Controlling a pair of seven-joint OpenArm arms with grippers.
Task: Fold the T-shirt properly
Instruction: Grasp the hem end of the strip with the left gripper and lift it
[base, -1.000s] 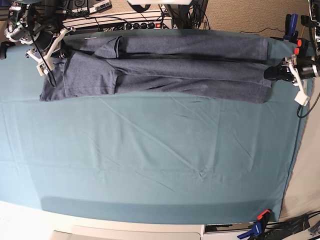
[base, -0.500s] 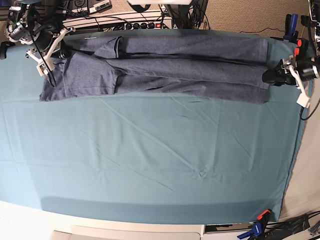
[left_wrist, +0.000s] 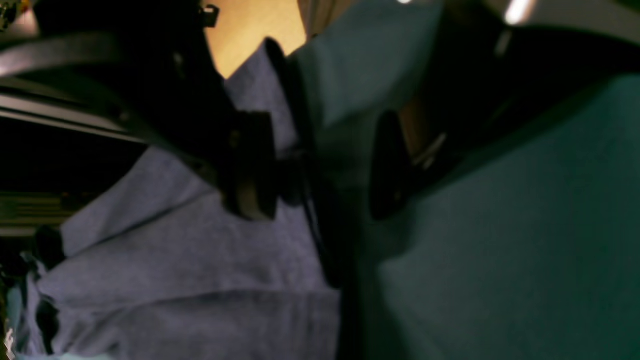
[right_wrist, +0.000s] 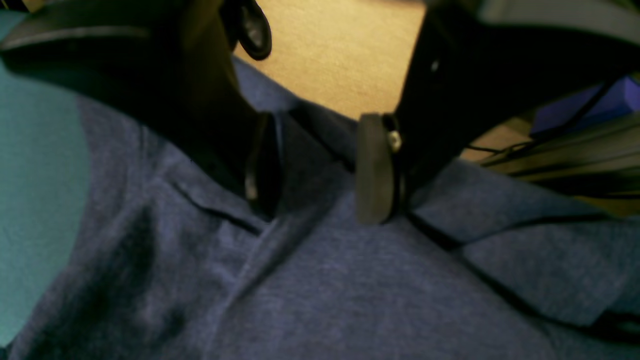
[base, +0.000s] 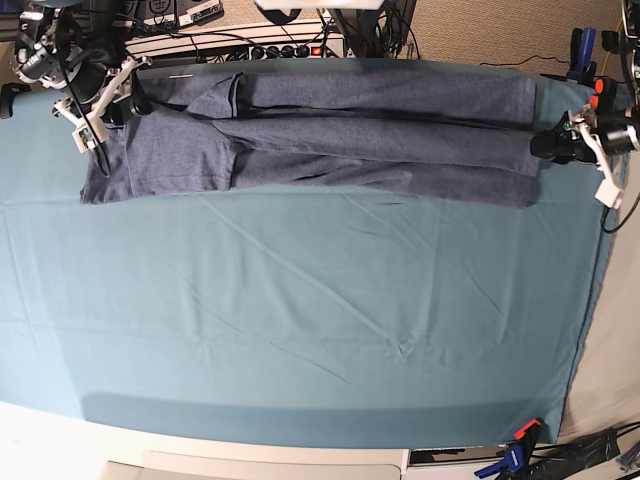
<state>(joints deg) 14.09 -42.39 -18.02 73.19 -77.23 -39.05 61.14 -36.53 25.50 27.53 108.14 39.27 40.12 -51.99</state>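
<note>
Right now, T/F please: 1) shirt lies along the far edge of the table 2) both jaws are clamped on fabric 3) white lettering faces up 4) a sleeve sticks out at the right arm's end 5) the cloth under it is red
1) True: the T-shirt lies in a long band along the far edge.
2) False: the left gripper and right gripper both stand open, with nothing pinched.
3) False: only plain blue-grey fabric shows.
4) True: the sleeve spreads out there.
5) False: the table cloth is teal.
</note>
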